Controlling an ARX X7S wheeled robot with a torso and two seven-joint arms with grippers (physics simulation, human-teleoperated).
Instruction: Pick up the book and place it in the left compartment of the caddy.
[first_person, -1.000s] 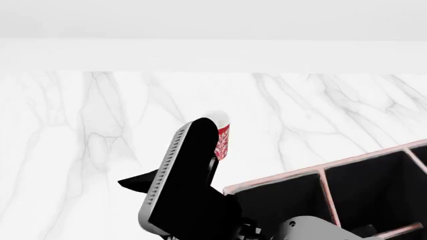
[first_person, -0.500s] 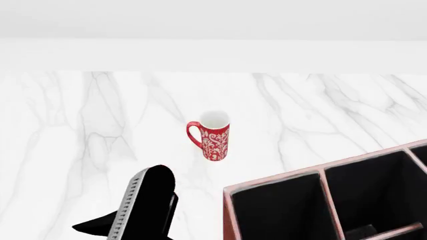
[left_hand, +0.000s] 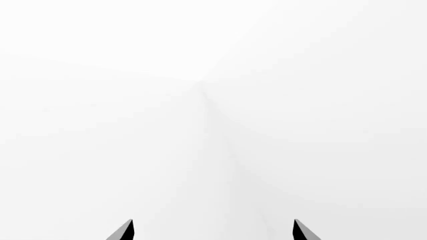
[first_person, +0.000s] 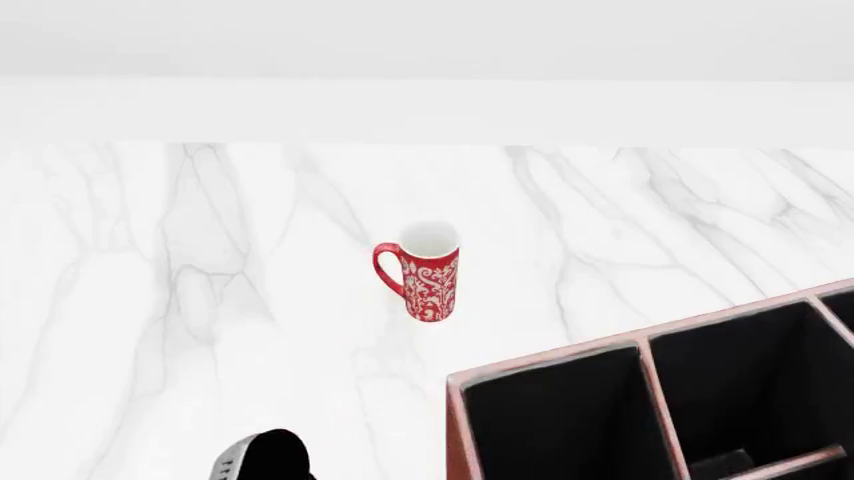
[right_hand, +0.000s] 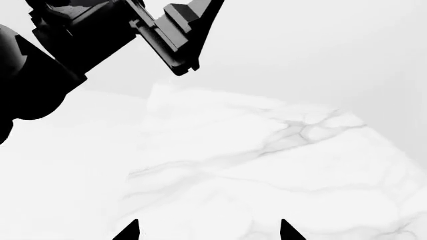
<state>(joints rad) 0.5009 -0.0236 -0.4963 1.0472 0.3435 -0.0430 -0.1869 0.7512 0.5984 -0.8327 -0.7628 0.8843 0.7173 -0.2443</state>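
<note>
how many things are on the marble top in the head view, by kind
mug: 1 (red, white pattern)
caddy: 1 (reddish-brown, black inside)
book: none clearly visible
total: 2 clearly visible, plus a black and grey shape at the bottom edge that is my own gripper

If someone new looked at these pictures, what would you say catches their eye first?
The red patterned mug stands out, upright and alone mid-way across the white marble table in the head view. Next is the caddy at the lower right, its reddish rims framing black compartments. The book is not clearly visible; only my own gripper peeks in at the bottom edge.
</note>
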